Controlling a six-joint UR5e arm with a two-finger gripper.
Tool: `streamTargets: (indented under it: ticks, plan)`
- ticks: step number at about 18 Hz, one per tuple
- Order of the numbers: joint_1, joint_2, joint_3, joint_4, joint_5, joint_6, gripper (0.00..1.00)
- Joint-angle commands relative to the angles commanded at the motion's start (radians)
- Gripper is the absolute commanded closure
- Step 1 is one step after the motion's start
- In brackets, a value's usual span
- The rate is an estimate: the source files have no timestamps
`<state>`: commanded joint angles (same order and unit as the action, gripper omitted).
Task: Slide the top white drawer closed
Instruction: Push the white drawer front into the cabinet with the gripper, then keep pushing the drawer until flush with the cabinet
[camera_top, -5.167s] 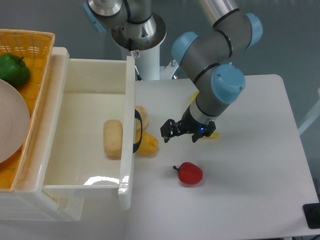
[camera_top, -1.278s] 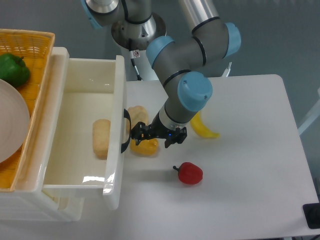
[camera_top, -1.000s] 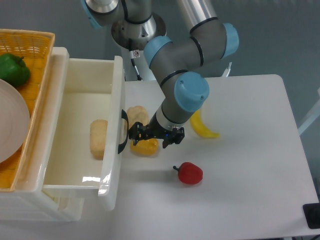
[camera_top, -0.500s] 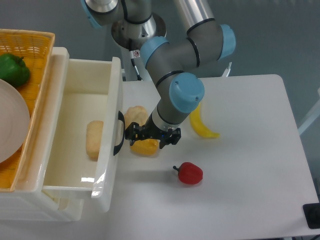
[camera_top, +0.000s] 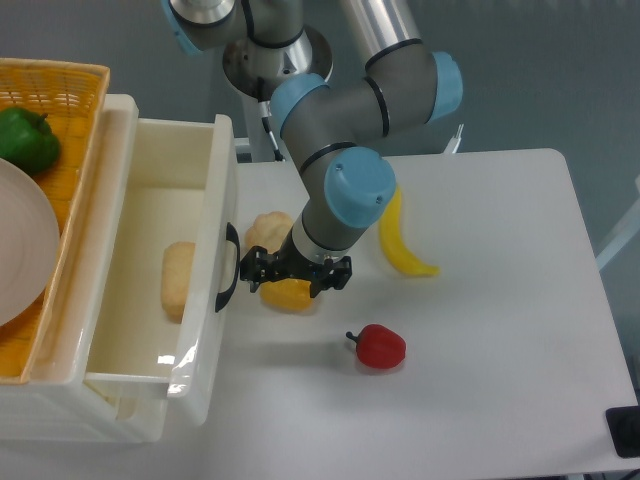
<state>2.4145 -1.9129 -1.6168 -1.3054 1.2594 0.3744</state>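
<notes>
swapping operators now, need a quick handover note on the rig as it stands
Gripper: low by the black handle of the top drawer; the jaws are open, but I can't tell whether they touch it.
Drawer: still well out of the unit, bread roll inside.
Done: the front has moved in partway over the last five seconds.
Left: push it the rest of the way shut.
</notes>
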Motion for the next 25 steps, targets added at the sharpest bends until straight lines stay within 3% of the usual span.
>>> streamTargets:
  ticks: [25]
  plan:
    - [-0.091, 0.012, -0.003, 0.0, 0.002, -0.081, 0.0]
